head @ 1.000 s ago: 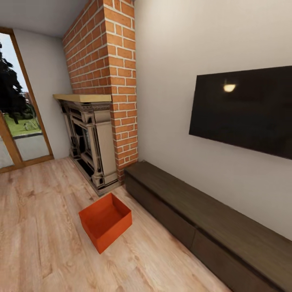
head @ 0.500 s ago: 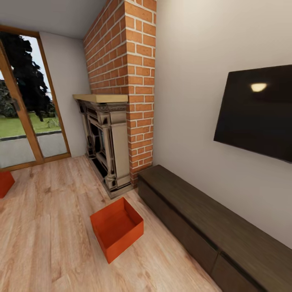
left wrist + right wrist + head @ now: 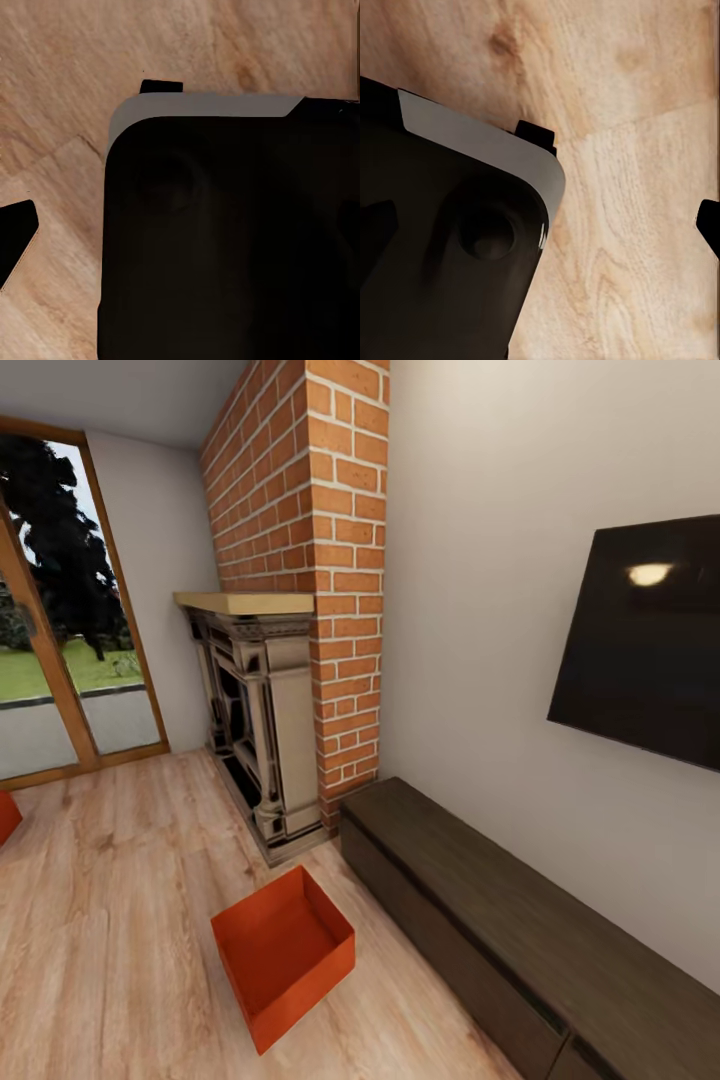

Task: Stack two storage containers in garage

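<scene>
Container (image 3: 284, 955), orange-red and open-topped, sits on the wood floor (image 3: 120, 920) at about 6 o'clock in the head view, turned so one corner points toward the camera; its inside is bare. It lies near the fireplace (image 3: 255, 730), which stands at 12 o'clock from it, and just beside the near end of the dark low cabinet (image 3: 500, 930), which runs along the wall from 3 o'clock off toward 5 o'clock. A second container (image 3: 6, 815) shows as an orange sliver at the 9 o'clock edge, cut off by the frame, well apart from the first and near the glass door (image 3: 60, 650). The brick chimney (image 3: 310, 520) rises above the fireplace to 12 o'clock, with a pale mantel (image 3: 245, 602) across its face. A black TV (image 3: 645, 645) hangs on the white wall at 3 o'clock, above the cabinet. In the left wrist view a dark rounded body (image 3: 232, 232) with a grey edge covers much of the planks; a small black tip (image 3: 15, 240) pokes in at one edge. The right wrist view shows a like dark body (image 3: 450, 247) over the planks and a black tip (image 3: 709, 225) at the edge. How far either gripper is parted I cannot tell, nor whether either grips anything.
</scene>
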### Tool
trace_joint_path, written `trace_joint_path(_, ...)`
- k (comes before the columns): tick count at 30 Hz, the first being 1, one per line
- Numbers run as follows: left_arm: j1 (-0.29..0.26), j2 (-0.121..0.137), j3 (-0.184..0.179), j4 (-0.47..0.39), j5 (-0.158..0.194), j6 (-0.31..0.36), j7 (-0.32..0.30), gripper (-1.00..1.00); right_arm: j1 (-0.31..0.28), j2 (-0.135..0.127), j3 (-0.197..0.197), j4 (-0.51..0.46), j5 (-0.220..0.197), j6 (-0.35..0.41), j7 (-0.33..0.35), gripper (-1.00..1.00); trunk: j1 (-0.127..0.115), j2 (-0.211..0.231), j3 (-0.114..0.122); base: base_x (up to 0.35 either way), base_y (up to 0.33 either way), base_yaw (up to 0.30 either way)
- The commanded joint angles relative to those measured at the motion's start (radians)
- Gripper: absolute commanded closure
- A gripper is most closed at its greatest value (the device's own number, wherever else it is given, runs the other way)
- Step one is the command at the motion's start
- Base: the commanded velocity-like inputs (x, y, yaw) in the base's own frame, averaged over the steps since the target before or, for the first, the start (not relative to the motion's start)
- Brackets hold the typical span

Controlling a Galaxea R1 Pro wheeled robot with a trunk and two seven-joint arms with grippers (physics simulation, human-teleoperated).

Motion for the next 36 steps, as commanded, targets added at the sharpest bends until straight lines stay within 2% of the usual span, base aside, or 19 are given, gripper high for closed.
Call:
trace_joint_path(1, 0.000, 0.000, 0.001, 0.000, 0.006, -0.003, 0.001, -1.00, -0.001, 0.000, 0.007, 0.003, -0.010, -0.006, 0.006, -1.00, 0.001, 0.000, -0.001, 0.321, 0.000, 0.000)
trace_joint_path(29, 0.000, 0.000, 0.001, -0.001, 0.005, -0.004, 0.001, -1.00, -0.001, 0.000, 0.007, 0.003, -0.011, -0.006, 0.006, -1.00, 0.001, 0.000, -0.001, 0.320, 0.000, 0.009)
trace_joint_path(36, 0.000, 0.000, 0.001, -0.001, 0.004, -0.006, 0.001, -1.00, -0.001, 0.000, 0.007, 0.003, -0.011, -0.004, 0.006, -1.00, 0.001, 0.000, -0.001, 0.123, 0.000, 0.021)
